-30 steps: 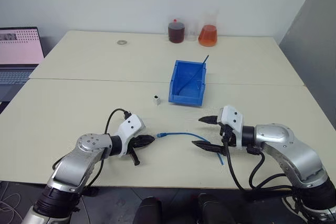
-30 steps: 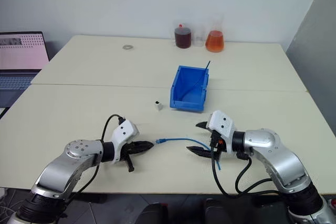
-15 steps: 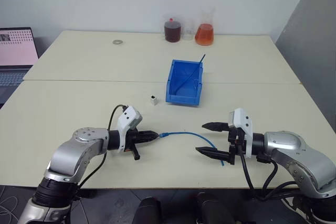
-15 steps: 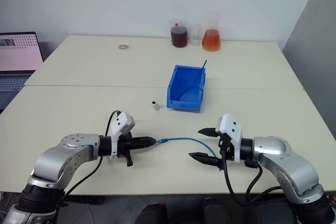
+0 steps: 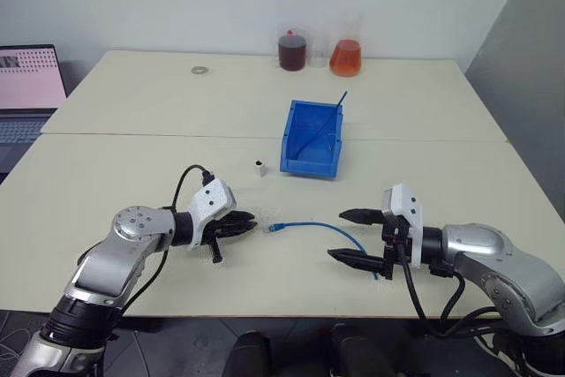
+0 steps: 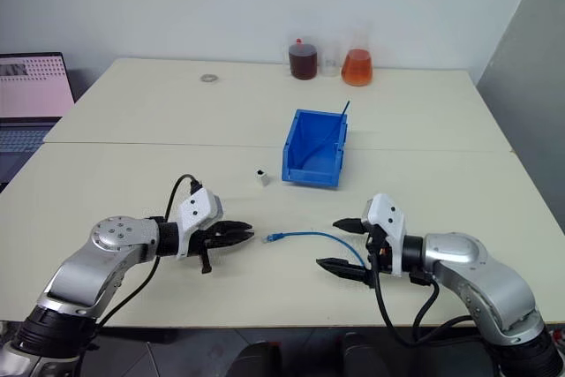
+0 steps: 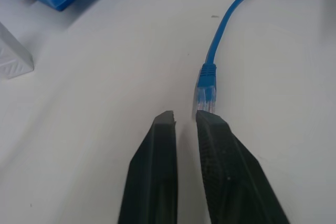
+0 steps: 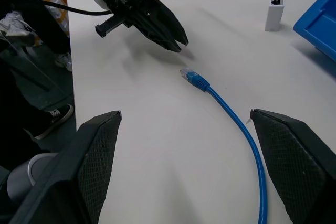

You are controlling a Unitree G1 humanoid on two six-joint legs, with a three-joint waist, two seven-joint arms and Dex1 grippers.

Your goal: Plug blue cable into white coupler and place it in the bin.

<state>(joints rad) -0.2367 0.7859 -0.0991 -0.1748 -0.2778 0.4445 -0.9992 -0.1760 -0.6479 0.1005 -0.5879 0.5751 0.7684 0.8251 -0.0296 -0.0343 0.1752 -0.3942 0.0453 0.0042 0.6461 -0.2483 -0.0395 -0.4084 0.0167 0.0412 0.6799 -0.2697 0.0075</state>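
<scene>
Evidently, the blue cable (image 5: 322,229) is laid limp and light on the table's near side; it is best gripped at its stiff plug (image 7: 205,92). The left gripper (image 7: 185,120) is narrowly parted beside it, empty; the right gripper (image 5: 355,236) is spread wide.

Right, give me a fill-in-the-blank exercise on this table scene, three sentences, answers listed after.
1. The blue cable lies loose on the table, its clear plug end pointing toward the ____ gripper.
2. The white coupler stands on the table just outside the blue ____.
3. The right gripper has its fingers spread wide, so it is ____.

Missing words: left; bin; open
</scene>
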